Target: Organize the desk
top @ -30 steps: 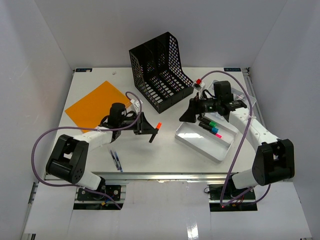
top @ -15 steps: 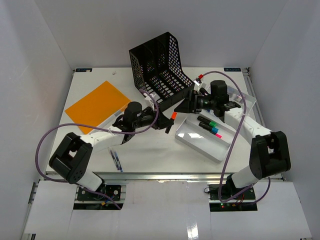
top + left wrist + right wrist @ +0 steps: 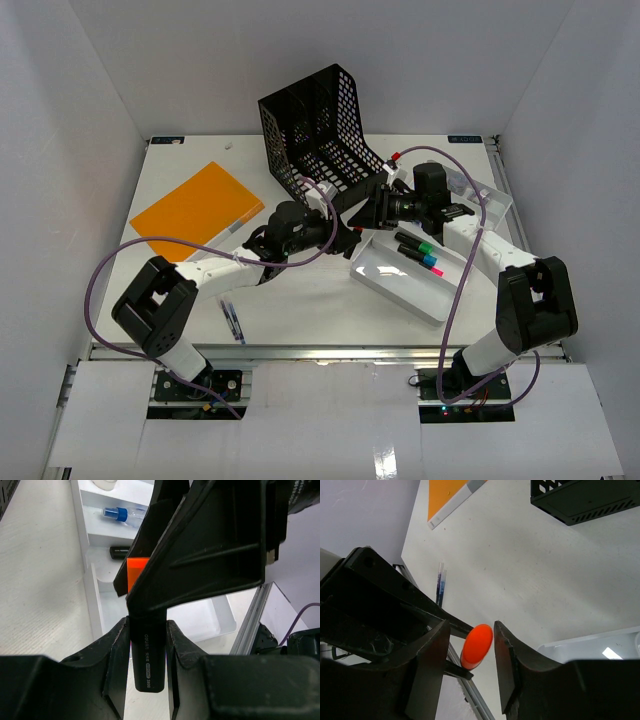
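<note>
Marker (image 3: 148,666) in left gripper (image 3: 146,630) has reached right gripper (image 3: 471,635).

On my white desk (image 3: 300,300) I see an orange folder (image 3: 190,210) near the left edge, a black perforated rack (image 3: 315,135) at the far edge, and a black marker (image 3: 147,655) with an orange cap (image 3: 477,642).

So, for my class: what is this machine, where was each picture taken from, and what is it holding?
Two robot arms sit at a white desk. The top picture looks down from above; the other two come from cameras on each wrist. On the desk lie an orange folder, a black mesh file rack, a tray of markers and a pen. The left gripper clamps a black marker; the right gripper straddles its orange cap, a gap showing on one side.
</note>
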`<state>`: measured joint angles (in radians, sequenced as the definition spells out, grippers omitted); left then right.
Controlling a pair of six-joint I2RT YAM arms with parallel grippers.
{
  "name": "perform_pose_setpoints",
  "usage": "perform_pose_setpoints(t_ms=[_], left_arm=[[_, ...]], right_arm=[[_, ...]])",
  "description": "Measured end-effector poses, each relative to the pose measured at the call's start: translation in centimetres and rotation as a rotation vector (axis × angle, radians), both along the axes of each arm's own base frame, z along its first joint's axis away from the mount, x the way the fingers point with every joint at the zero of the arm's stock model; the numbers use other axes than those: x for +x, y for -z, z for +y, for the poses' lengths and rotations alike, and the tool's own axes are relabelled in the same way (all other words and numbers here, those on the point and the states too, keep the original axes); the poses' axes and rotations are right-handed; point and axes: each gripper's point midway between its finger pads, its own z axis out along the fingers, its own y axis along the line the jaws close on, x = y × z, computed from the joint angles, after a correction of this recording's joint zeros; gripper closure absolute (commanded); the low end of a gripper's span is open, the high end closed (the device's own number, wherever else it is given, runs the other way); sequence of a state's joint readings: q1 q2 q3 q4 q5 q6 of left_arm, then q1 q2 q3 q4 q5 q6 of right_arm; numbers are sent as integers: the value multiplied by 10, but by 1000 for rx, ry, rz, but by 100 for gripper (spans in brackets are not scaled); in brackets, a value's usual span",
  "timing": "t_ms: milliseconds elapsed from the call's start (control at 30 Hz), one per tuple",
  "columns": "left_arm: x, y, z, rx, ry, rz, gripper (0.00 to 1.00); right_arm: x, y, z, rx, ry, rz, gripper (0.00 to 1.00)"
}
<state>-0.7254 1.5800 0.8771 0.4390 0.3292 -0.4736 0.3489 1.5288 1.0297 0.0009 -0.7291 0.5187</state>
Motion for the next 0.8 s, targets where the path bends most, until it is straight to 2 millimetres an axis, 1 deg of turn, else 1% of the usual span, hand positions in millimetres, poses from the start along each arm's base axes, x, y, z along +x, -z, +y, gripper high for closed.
perform_pose_setpoints(t_ms=[67, 167, 200, 267, 333, 467, 567, 633, 700, 800], left_arm=[[2, 0, -4, 6, -3, -3, 82], [2, 1, -5, 14, -7, -3, 73], [2, 1, -6, 17, -9, -3, 68], [3, 1, -5, 19, -17, -6, 54], [4, 0, -6, 17, -23, -6, 30], [6, -1, -5, 14, -45, -4, 2], [7, -5, -3, 9, -59, -9, 2], [3, -8, 2, 3, -62, -14, 2], [-6, -12, 10, -3, -64, -21, 2], [-23, -21, 31, -15, -85, -36, 2]], right_arm=[[-1, 1, 2, -4, -1, -5, 74], [1, 5, 0, -13, 15, -4, 81], [1, 5, -1, -15, 16, -5, 82], [1, 5, -1, -16, 17, -9, 83], [0, 3, -2, -16, 17, -21, 84], [-4, -2, -1, -14, -3, -56, 86], [-7, -8, -2, -22, -26, -112, 86], [-9, -12, -6, -36, -40, -156, 87], [-9, -16, -14, -58, -45, -202, 88], [-4, -21, -35, -113, -26, -290, 88]])
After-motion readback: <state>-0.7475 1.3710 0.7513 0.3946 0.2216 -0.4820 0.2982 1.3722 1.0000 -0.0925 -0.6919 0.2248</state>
